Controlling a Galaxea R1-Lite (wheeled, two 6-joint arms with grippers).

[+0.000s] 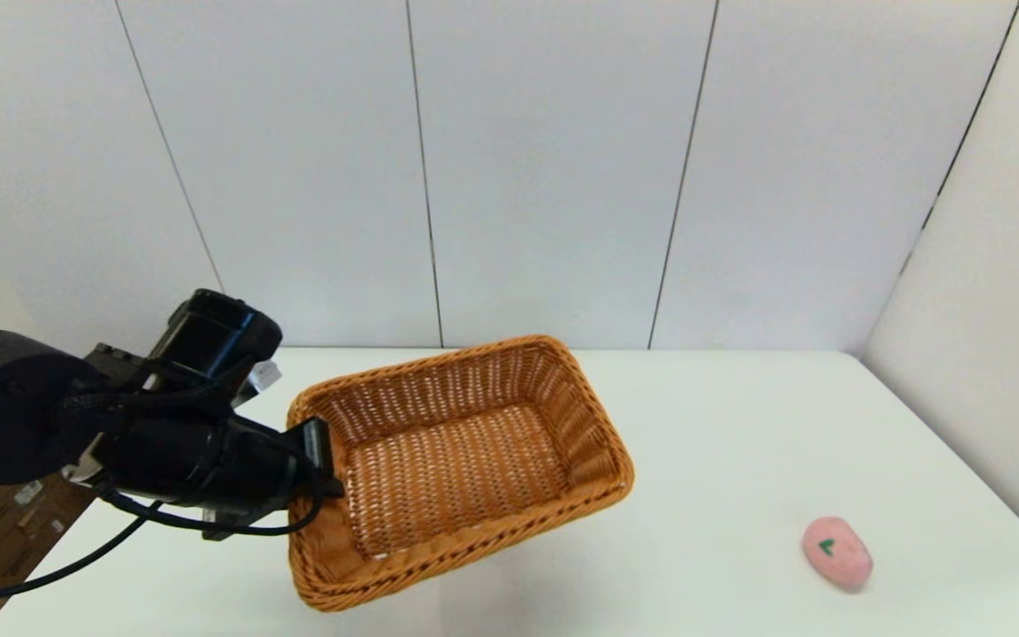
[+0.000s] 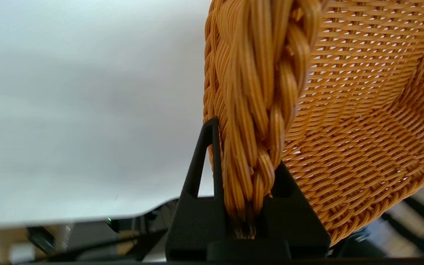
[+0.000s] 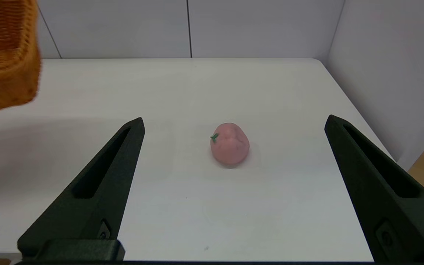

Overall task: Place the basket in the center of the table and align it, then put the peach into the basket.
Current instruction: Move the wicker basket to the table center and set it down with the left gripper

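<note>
Left hand [image 1: 325, 460] clamping basket [image 1: 465, 460] rim, tilted

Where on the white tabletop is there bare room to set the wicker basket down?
Bare white tabletop lies between the orange-brown woven wicker basket and the small pink toy peach, and behind the peach toward the wall. The left side is crowded: the left gripper, jaws shut on the braided rim, holds the basket tilted. The right gripper is open near the peach.
</note>
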